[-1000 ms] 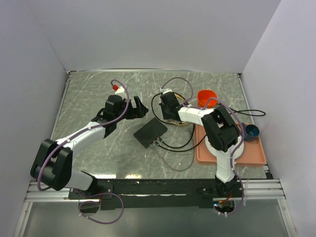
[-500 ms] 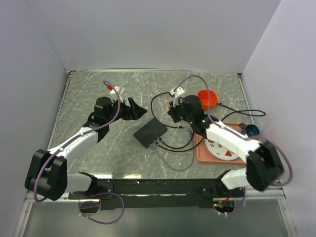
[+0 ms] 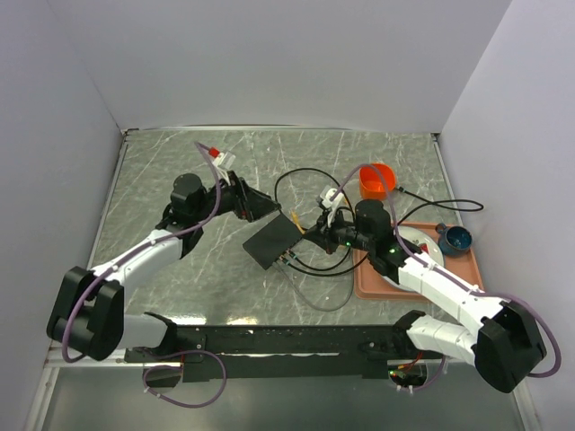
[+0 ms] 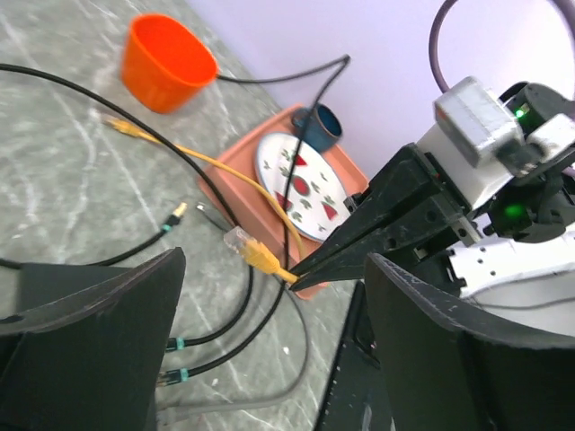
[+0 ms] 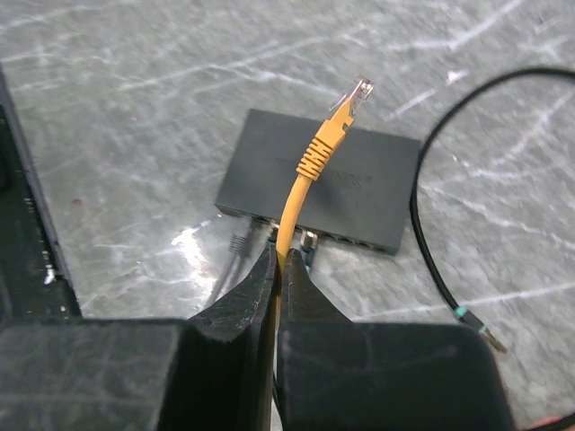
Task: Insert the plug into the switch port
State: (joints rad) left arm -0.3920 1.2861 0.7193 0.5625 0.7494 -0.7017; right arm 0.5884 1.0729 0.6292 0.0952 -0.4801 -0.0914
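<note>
Marble tabletop (image 3: 162, 171): right pincer (image 5: 277, 257), gripping plug (image 5: 349, 104) by cable (image 5: 289, 215), has neared switch (image 5: 334, 184); left pincer (image 3: 258, 206) gapes empty.

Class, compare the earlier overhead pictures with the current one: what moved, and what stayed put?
The right claw, shut on the yellow cable behind its plug, swung toward the near edge, beside the switch. The open left claw edged closer to the switch. The switch, orange cup and tray stayed put.
</note>
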